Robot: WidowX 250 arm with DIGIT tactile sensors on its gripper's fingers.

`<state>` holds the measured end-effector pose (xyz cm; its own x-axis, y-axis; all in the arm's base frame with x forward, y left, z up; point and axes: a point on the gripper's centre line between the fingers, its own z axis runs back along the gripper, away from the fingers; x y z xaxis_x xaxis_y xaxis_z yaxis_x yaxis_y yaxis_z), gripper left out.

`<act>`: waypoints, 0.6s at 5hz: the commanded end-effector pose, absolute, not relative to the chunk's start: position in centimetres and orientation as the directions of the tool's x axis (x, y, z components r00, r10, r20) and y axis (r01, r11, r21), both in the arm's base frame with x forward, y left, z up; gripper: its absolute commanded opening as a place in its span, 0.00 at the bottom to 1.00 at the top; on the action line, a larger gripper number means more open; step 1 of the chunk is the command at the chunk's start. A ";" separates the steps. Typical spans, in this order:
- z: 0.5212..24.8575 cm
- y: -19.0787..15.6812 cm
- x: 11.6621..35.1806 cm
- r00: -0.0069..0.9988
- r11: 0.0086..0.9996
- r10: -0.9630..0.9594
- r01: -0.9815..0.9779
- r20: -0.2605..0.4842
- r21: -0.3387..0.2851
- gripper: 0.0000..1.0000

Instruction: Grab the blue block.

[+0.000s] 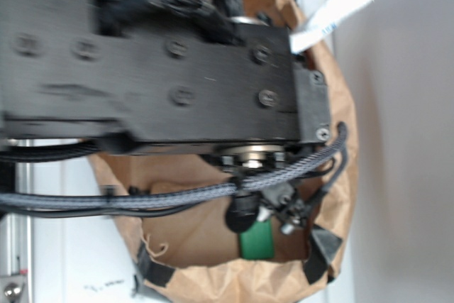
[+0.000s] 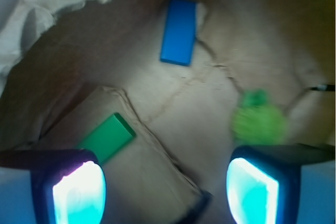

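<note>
- The blue block (image 2: 179, 31) lies flat on the floor of a brown paper bag (image 2: 173, 103), near the far wall in the wrist view, its long axis running roughly away from the camera with a slight tilt. Nothing touches it.
- The green block (image 2: 107, 138) lies flat too, well apart from the blue one, close to the near left side of the bag floor and just ahead of the left finger.
- A fuzzy green object (image 2: 259, 120), too blurred to name, sits toward the right side, just ahead of the right finger.
- The gripper (image 2: 165, 187) hangs above the bag floor with its jaws wide apart and nothing between them; both pads glow cyan at the bottom of the wrist view.
- From the exterior view the arm (image 1: 163, 69) fills most of the frame over the bag's mouth; only a strip of green shows below it, and the blue block is hidden.
- Step in hand, as I judge it: the approach, with no grasp begun.
- The next move calls for travelling forward toward the far wall, lining the jaws across the block's short width, then descending, keeping clear of the two green things.
</note>
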<state>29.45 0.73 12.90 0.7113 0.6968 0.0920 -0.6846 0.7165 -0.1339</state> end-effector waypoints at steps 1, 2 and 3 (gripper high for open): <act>11.9 4.8 31.8 0.702 0.720 0.694 -0.673 0.159 -0.168 1.00; 10.9 5.7 32.6 0.719 0.734 0.679 -0.660 0.151 -0.159 1.00; 10.1 6.6 33.0 0.720 0.745 0.666 -0.649 0.192 -0.152 1.00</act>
<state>32.83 5.06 8.66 0.7446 0.6500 0.1520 -0.6363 0.7600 -0.1327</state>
